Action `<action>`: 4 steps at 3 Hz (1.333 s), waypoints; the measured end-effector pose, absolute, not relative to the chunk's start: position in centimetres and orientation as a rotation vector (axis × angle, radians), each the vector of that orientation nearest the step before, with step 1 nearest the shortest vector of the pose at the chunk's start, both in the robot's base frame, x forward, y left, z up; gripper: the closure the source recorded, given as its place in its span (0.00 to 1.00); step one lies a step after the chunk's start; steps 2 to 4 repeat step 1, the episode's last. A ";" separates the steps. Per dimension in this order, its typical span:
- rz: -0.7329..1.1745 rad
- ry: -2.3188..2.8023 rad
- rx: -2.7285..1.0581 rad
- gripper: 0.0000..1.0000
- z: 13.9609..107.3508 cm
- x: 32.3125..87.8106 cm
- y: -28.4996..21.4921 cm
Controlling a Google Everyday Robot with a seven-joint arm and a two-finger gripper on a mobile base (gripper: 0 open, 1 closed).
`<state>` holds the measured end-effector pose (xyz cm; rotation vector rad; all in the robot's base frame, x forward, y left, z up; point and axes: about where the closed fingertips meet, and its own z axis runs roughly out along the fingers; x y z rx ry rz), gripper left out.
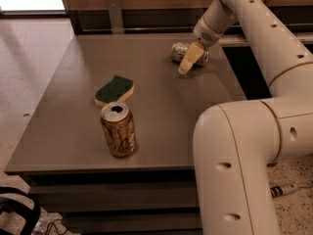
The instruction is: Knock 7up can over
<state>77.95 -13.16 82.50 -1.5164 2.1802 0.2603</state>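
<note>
The 7up can [182,52], silvery with a silver end, lies on its side near the far right of the grey table [146,106]. My gripper [188,62] reaches down from the upper right and hangs right in front of the can, its cream fingers [190,57] partly covering the can's right part and their tips close to the table top. The can's lettering is not visible.
A gold-orange can [118,129] stands upright and opened near the table's front edge. A green and yellow sponge [114,90] lies just behind it. My arm's large white link [234,165] fills the front right. A wood-panelled wall runs behind the table.
</note>
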 end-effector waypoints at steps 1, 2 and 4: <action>0.260 2.180 -1.516 0.00 82.5 78.0 -13.2; 0.260 2.180 -1.516 0.00 82.5 78.0 -13.2; 0.260 2.180 -1.516 0.00 82.5 78.0 -13.2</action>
